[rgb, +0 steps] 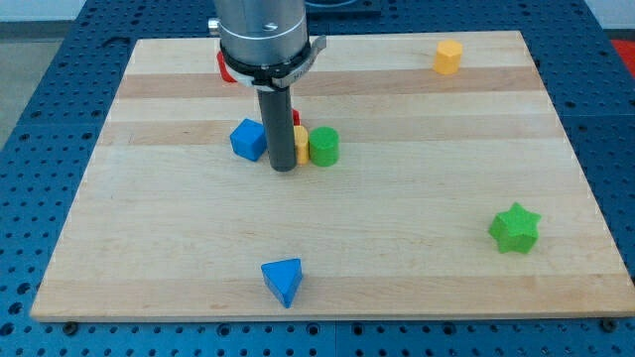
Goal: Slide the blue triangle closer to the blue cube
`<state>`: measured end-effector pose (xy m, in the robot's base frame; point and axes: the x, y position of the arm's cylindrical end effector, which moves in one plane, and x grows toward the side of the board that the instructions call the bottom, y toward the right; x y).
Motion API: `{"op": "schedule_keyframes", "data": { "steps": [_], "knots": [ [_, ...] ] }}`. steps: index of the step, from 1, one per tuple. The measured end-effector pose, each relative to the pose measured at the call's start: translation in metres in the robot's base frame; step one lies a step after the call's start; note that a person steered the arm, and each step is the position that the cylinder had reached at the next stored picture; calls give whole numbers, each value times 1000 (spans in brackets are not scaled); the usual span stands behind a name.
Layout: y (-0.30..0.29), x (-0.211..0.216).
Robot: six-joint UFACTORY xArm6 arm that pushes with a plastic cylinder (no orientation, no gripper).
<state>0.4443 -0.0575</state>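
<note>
The blue triangle [283, 281] lies near the view's bottom edge of the wooden board, left of centre. The blue cube [248, 139] sits higher up, left of centre. My tip [283, 169] rests on the board just right of the blue cube, apart from it, and far above the blue triangle. The rod hides part of a yellow block [300, 143] behind it.
A green cylinder [323, 146] stands right of the yellow block. A red block [224, 67] is partly hidden behind the arm near the view's top. A yellow block [447, 57] sits at the top right. A green star [514, 228] lies at the right.
</note>
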Motion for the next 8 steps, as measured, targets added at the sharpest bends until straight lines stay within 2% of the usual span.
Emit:
{"op": "schedule_keyframes", "data": {
  "steps": [1,2,3,5,6,8],
  "knots": [
    [19,13],
    [70,15],
    [98,60],
    [114,159],
    [112,174],
    [110,175]
  ]
}}
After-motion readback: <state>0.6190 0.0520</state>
